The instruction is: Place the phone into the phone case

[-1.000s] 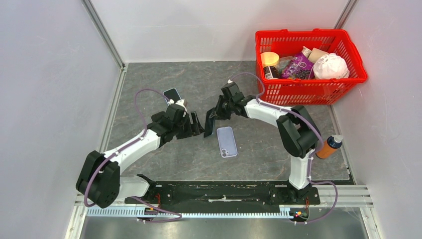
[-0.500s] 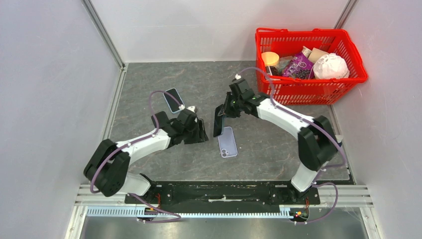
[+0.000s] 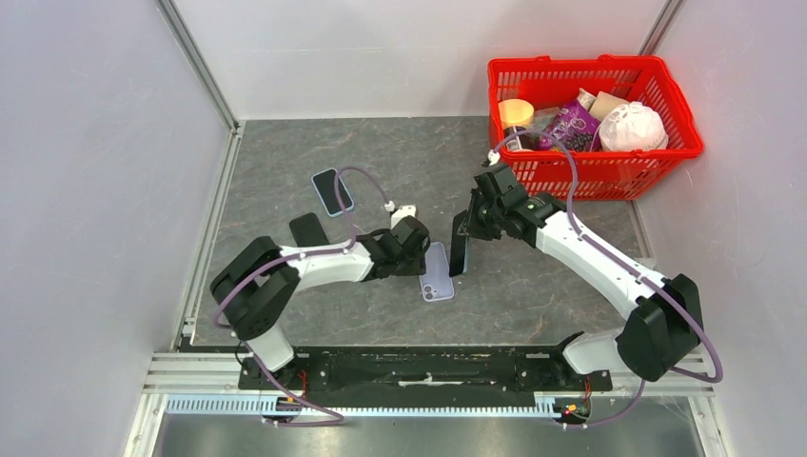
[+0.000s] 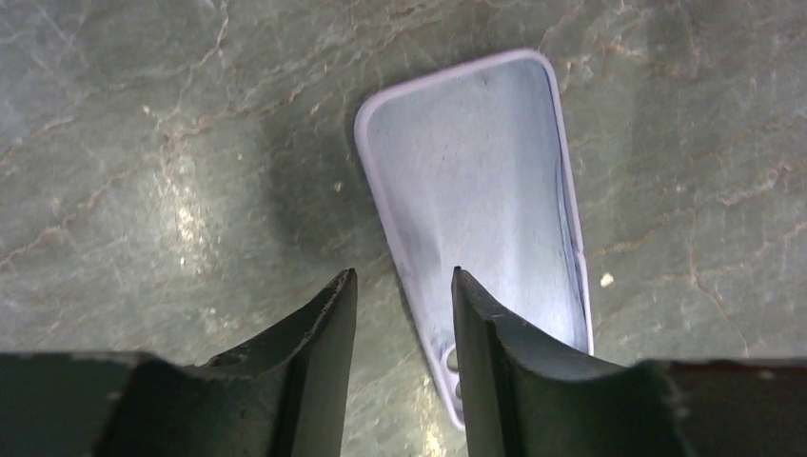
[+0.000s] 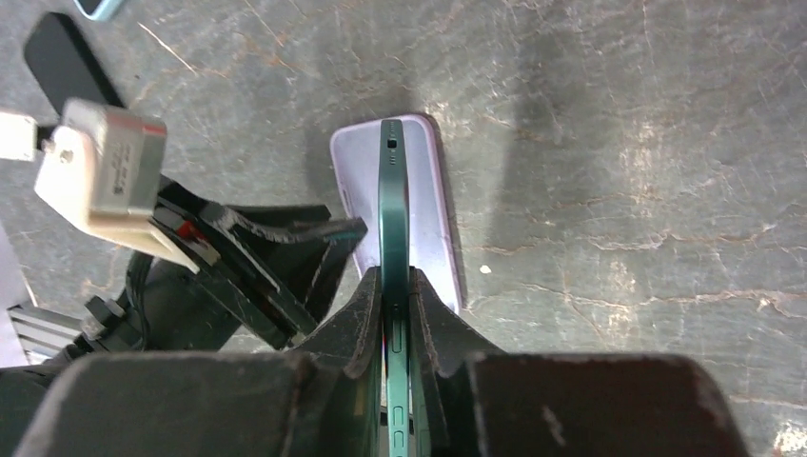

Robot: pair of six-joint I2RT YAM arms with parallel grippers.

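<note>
Pinches phone (image 5: 393, 190) on edge in right gripper (image 5: 395, 281), long axis pointing ahead off fingertips. Hovers over case (image 5: 433, 209), flat below, near parallel. Straddles case's rim with left gripper (image 4: 402, 276), parted, empty.

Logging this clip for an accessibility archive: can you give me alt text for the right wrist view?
The right gripper holds a dark green phone on edge, poised over a lilac phone case lying flat on the grey marbled table. The left gripper, its fingers apart, sits just left of the case.
</note>
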